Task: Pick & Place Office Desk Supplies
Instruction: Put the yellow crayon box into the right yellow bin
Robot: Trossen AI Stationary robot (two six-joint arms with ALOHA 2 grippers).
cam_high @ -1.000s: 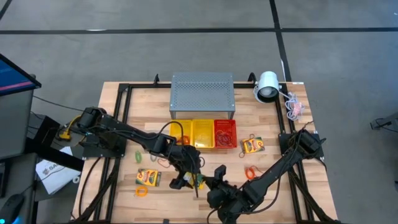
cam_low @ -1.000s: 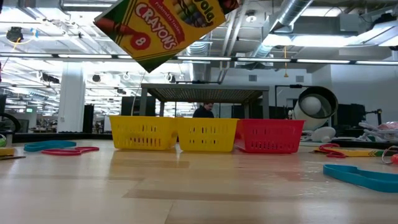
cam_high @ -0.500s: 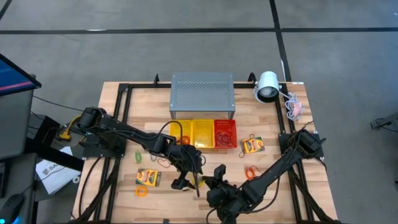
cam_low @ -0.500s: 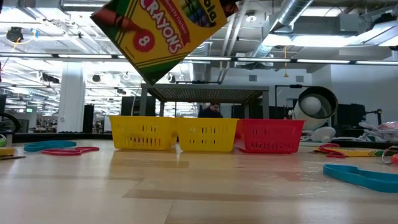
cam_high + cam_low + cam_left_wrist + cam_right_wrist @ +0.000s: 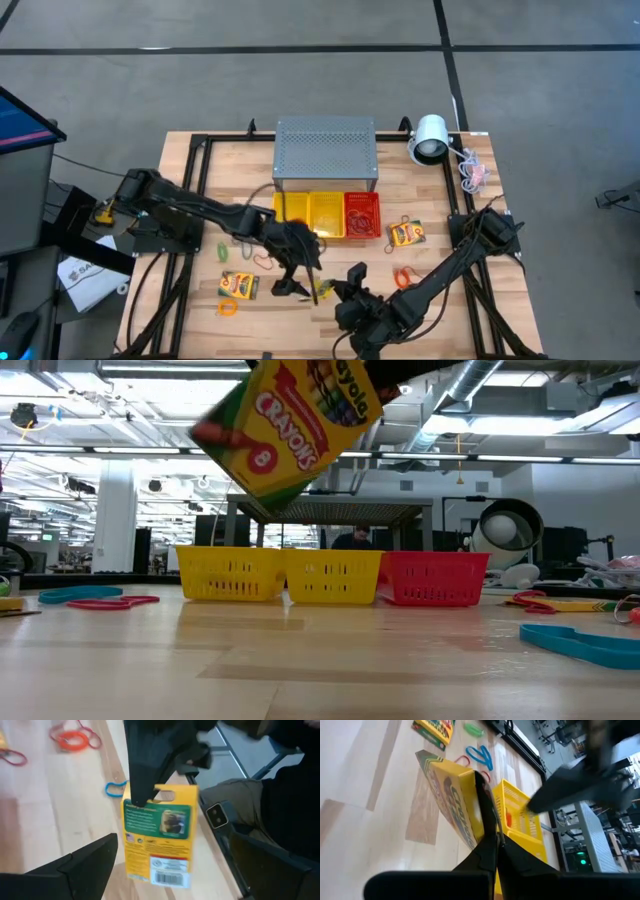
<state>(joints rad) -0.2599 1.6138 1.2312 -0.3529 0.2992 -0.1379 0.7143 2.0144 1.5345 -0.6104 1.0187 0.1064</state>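
A yellow-and-green crayon box (image 5: 290, 425) hangs tilted high above the table's near middle. My right gripper (image 5: 333, 291) is shut on it, reaching in from the near right. My left gripper (image 5: 291, 286) stands open just left of the box. In its wrist view its two fingers (image 5: 95, 857) stand wide on either side of the box (image 5: 157, 837) without touching it. Other crayon boxes (image 5: 238, 286) (image 5: 406, 234) lie flat on the table, with band loops (image 5: 228, 307) (image 5: 402, 275) beside them. My right gripper pinches the crayon box's top edge beside the hang tab (image 5: 142, 805), near one corner, between its two shut fingers (image 5: 481, 795). The box hangs below the fingers, lifted clear of the table and tilted, its printed front toward the near edge.
Two yellow mesh baskets (image 5: 327, 214) and a red one (image 5: 362, 214) stand in a row in front of the big grey perforated box (image 5: 325, 152). A white lamp-like object (image 5: 430, 138) sits at the far right. Blue clips (image 5: 585, 645) and loops lie on the near table.
The crayon box has swung and turned in my right gripper's hold, staying high above the table. My left gripper has risen a little and drawn back from the box.
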